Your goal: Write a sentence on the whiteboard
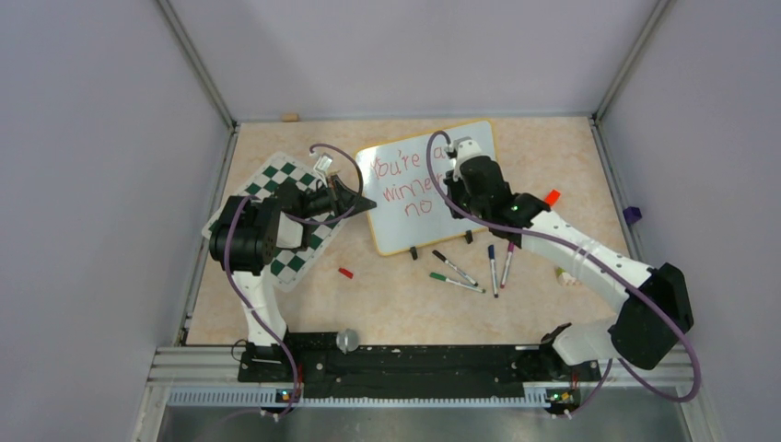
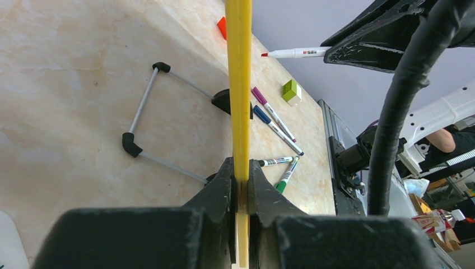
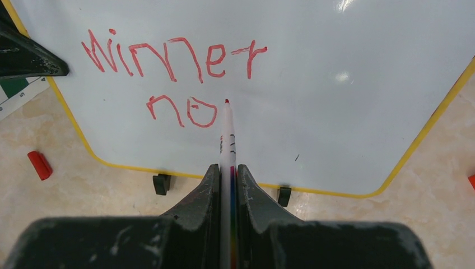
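The whiteboard (image 1: 391, 235), white with a yellow frame, is at the centre back and bears red writing: "You're a", "winner", "no". My left gripper (image 1: 364, 201) is shut on the board's left yellow edge (image 2: 240, 84), pinched between the jaws in the left wrist view (image 2: 241, 179). My right gripper (image 1: 470, 189) is over the board, shut on a white red-tipped marker (image 3: 227, 134). The marker's tip (image 3: 226, 101) is just right of the "o" of "no"; I cannot tell whether it touches. Two black clips (image 3: 161, 183) sit on the board's near edge.
The green-and-white chess mat (image 1: 276, 221) lies under my left arm. Several loose markers (image 1: 456, 267) lie near the board's front edge, with a red cap (image 1: 345, 273) to their left. A small green block (image 1: 564, 274) and a red piece (image 1: 552, 196) are at the right. The board's wire stand (image 2: 145, 101) rests behind it.
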You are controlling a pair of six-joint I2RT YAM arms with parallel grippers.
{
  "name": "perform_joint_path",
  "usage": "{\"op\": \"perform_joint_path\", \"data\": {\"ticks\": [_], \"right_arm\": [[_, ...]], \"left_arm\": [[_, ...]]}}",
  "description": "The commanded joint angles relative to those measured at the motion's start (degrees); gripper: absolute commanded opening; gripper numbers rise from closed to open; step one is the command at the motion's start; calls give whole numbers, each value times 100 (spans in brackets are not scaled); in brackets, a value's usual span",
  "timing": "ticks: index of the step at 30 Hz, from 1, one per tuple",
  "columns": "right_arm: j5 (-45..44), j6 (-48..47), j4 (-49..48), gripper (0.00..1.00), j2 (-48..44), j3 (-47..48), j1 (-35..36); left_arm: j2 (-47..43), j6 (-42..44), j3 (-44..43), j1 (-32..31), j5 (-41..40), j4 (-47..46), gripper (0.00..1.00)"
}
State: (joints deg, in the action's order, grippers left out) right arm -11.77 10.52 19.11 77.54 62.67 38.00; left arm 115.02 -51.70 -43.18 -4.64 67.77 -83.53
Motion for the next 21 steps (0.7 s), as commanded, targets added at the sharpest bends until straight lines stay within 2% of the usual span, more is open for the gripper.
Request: {"op": "perform_joint_path", "data": {"ticks": [1, 21], "right_arm": [[-47, 10, -127, 0, 57, -1, -47], [-43, 78, -247, 0, 282, -70, -47]], "left_arm": [[-188, 233, -85, 43, -49, -454, 0], [-167, 230, -95, 43, -45, -451, 0]]}}
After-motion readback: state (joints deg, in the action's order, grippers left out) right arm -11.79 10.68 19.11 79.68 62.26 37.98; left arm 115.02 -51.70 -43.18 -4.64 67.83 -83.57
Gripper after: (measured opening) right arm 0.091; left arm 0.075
